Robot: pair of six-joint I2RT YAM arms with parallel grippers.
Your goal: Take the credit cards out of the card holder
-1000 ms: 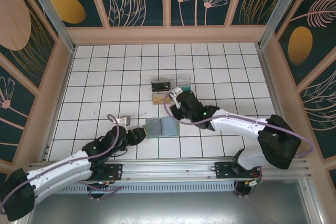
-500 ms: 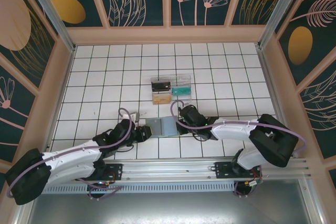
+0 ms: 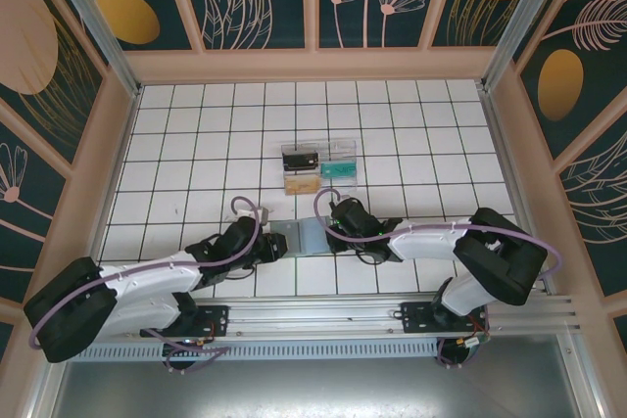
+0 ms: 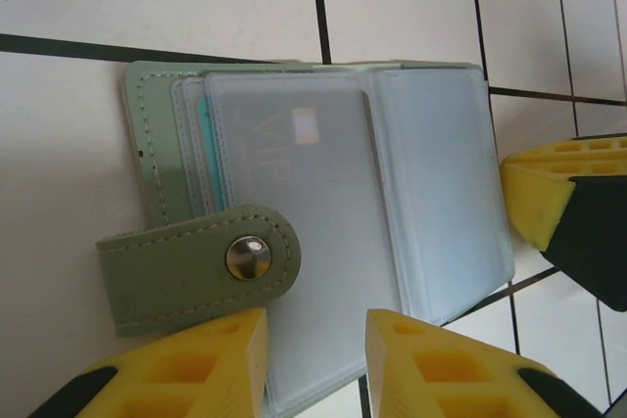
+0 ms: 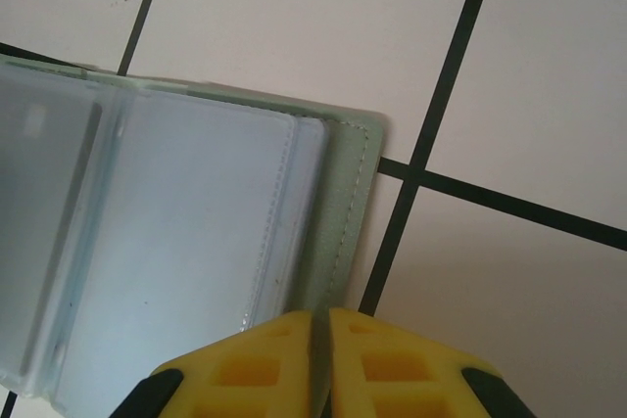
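- Left: the left gripper (image 4: 313,340) hovers over the near edge of the card holder (image 4: 157,154). Its jaws are partly open, with a clear gap between them and nothing held. The edge of a plastic sleeve lies under that gap.
- Left of centre: the holder's green strap (image 4: 196,276), with its metal snap, lies folded across the cover, just beside the left jaws.
- Centre: the card holder lies open and flat on the white tiled bench (image 3: 196,144), near the front edge. One of the credit cards (image 4: 294,159) shows pale through a cloudy sleeve, with a teal edge behind it.
- Behind the centre, well apart: a clear tray (image 3: 318,168) with a few flat, card-like pieces in it.
- Right: the right gripper (image 5: 318,335) has its jaws almost together at the holder's right cover edge. Whether they pinch it or only press on it, I cannot tell.
- Handling, as a judgement: the holder looks light and soft, so it will likely slide unless pinned. The sleeves look slick and floppy. The card looks thin and stiff, and is best taken by its exposed edge at the sleeve's mouth.
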